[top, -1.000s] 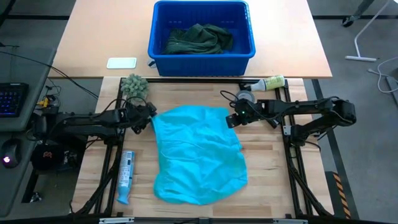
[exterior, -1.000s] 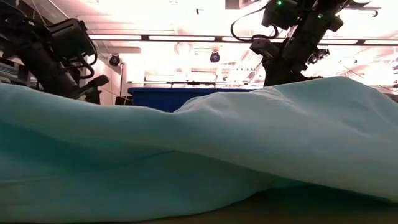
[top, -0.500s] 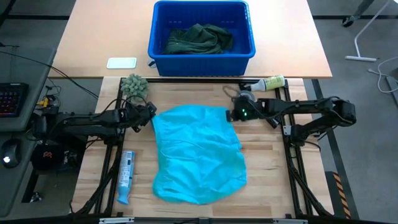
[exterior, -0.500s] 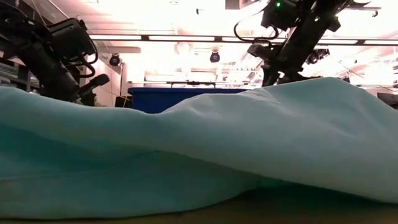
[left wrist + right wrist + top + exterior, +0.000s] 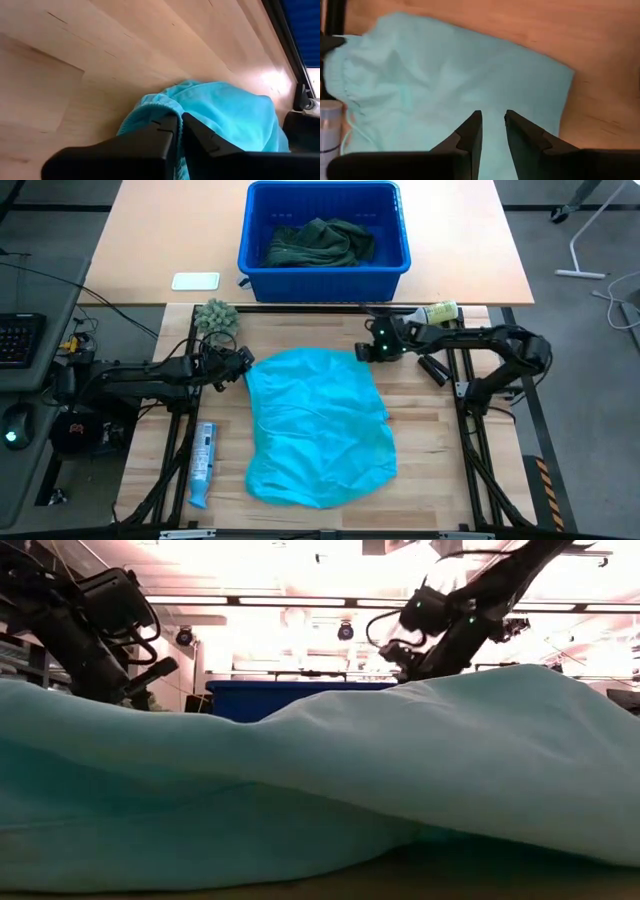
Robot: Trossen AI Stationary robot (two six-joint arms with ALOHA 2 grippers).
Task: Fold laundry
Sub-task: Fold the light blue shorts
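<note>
The turquoise shorts lie spread and rumpled on the wooden table, filling the low view [image 5: 320, 790]. My left gripper [image 5: 243, 365] is at its far left corner, shut on the cloth. My right gripper [image 5: 362, 352] hovers just over the far right corner. In the right wrist view its fingers [image 5: 492, 120] stand a little apart, with nothing between them and the cloth [image 5: 445, 75] below. Dark green laundry [image 5: 320, 242] lies heaped in the blue bin [image 5: 390, 265] beyond the table. My left gripper pinches the shorts' hemmed edge [image 5: 150, 104] at the far left corner between its two fingers. The fingers slant down from the table's left side. The cloth bunches up at the fingertips, and the rest of the shorts lies slack on the table.
A fuzzy grey-green ball [image 5: 215, 317] sits behind the left gripper. A blue-and-white tube [image 5: 202, 463] lies near the left edge and a bottle [image 5: 432, 312] at the far right. A white card [image 5: 195, 280] lies left of the bin. Bare wood flanks the shorts.
My right gripper has gone from the shorts' right edge toward the table's far edge and a little left, sinking slightly, to the far right corner. My left gripper has stayed in place and has just closed on the far left corner. The shorts have barely shifted.
</note>
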